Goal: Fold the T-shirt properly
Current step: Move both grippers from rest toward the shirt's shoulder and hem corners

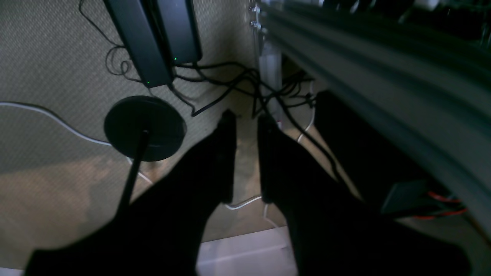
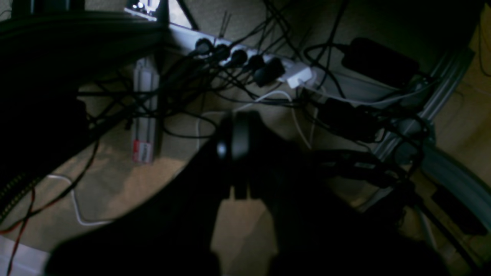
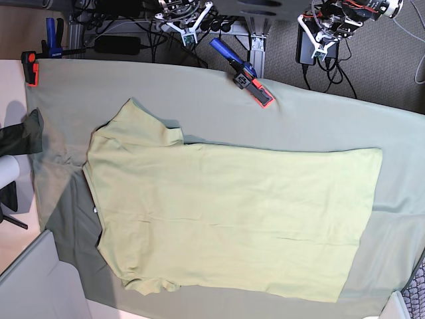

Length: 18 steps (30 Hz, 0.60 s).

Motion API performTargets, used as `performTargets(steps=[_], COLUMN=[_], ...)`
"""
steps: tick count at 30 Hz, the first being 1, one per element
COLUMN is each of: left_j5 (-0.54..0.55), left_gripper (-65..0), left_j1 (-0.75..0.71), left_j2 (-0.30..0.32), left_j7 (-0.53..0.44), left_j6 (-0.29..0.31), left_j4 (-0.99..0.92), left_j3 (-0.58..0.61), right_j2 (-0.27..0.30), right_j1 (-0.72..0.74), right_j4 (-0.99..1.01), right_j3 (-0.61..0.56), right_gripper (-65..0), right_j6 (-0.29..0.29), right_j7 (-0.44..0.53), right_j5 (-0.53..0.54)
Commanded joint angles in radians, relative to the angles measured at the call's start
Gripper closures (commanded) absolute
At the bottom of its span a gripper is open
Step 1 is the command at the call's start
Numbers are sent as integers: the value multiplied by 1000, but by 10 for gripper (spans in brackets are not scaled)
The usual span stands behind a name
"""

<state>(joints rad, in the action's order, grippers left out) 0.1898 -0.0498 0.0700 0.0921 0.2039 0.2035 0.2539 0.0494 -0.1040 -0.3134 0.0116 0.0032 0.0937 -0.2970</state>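
The grey-green table cloth covered nearly the whole table in the base view, and on it the T-shirt lay spread flat and unfolded, its collar toward the left edge of that view and its hem toward the right, with one short sleeve pointing to the far side and the other to the near side. A small white tag showed at the collar. Neither arm touched the shirt; both were parked beyond the far edge of the table. The left gripper sat at the upper right of the base view, and its wrist camera looked down past the table's edge at carpeted floor, where its two dark fingers stood slightly parted with a narrow gap between them and nothing in it. Below them on the floor stood a round black stand base, with two dark power bricks and a tangle of black cables farther off. The right gripper sat at the upper middle of the base view; in its own wrist view it appeared as a dark shape with the fingers pressed together, empty, above a white power strip crowded with plugs and cords. A blue and orange clamp lay on the cloth's far edge, and a smaller orange clamp gripped the far left corner.
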Motion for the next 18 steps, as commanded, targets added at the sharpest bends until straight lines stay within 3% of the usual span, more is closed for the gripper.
performTargets(steps=[1,5,9,18], left_j5=[-9,24,71,72], left_gripper=[-141,-141,-141,-141], left_j1=[2,-10,-74,-271], left_j2=[9,43,93,167], left_j7=[10,8,-22,-52], left_j6=[18,26,134,134], left_j4=[5,27,136,430], left_j3=[-1,-1,-1,-1], right_j2=[3,6,25,94], right_j1=[-9,-34,-94,-291], right_j4=[-5,-6,-42,-269], right_j3=[1,1,1,1], right_gripper=[0,0,0,0], right_j6=[4,3,1,8], right_j7=[6,3,4,4], right_j5=[-3,-23,-71,-47])
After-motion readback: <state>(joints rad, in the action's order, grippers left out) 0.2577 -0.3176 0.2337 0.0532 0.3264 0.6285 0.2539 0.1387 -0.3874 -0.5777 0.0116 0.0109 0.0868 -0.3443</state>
